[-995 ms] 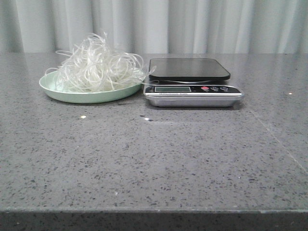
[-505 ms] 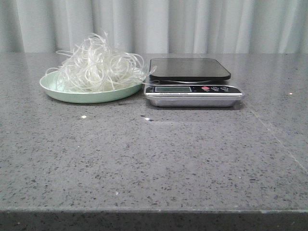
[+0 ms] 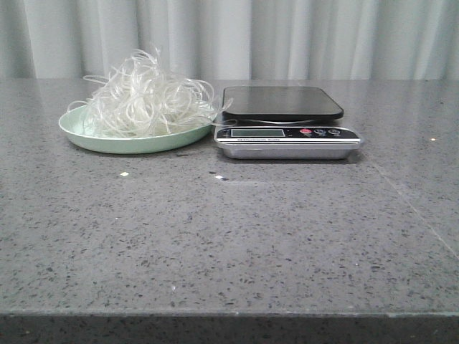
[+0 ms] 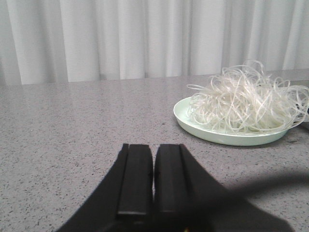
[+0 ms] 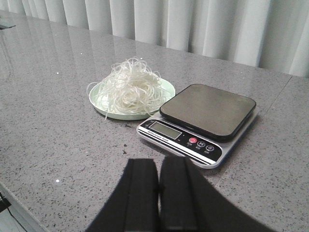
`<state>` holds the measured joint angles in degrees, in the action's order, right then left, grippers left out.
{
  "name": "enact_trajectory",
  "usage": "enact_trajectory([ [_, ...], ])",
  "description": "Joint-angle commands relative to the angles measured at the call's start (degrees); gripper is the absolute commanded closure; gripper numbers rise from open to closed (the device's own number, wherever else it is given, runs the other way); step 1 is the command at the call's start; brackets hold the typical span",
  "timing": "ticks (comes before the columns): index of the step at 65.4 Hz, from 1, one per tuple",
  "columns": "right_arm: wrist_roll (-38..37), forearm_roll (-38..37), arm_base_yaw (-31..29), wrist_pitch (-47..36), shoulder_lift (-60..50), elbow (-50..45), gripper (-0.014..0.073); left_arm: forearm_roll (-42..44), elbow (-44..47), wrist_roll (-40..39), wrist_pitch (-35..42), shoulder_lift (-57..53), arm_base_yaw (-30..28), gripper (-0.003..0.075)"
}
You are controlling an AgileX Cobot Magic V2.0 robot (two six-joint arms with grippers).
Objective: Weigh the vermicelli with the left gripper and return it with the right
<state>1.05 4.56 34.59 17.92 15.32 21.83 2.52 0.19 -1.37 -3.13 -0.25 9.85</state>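
Observation:
The vermicelli (image 3: 143, 100) is a fluffy whitish tangle heaped on a pale green plate (image 3: 107, 142) at the back left of the table. It also shows in the left wrist view (image 4: 246, 104) and the right wrist view (image 5: 130, 89). A kitchen scale (image 3: 283, 115) with a dark empty platform stands right beside the plate. My left gripper (image 4: 153, 147) is shut and empty, low over the table, well short of the plate (image 4: 227, 137). My right gripper (image 5: 159, 162) is shut and empty, in front of the scale (image 5: 207, 108). Neither gripper shows in the front view.
The grey speckled countertop (image 3: 229, 236) stretches to the front edge. A few small pale crumbs (image 3: 124, 174) lie in front of the plate. A white curtain (image 3: 229, 36) hangs behind the table.

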Motion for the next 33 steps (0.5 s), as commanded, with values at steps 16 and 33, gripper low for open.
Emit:
enact_trajectory([
  [16, 0.4, -1.0, -22.7, -5.4, 0.6, 0.3, 0.0413, 0.0, 0.4, -0.1, 4.7, -1.3, 0.5, 0.0588],
  [33, 0.4, -1.1, -32.4, -16.9, -5.3, -11.9, 0.0413, 0.0, 0.4, -0.1, 4.7, -1.3, 0.5, 0.0588],
])
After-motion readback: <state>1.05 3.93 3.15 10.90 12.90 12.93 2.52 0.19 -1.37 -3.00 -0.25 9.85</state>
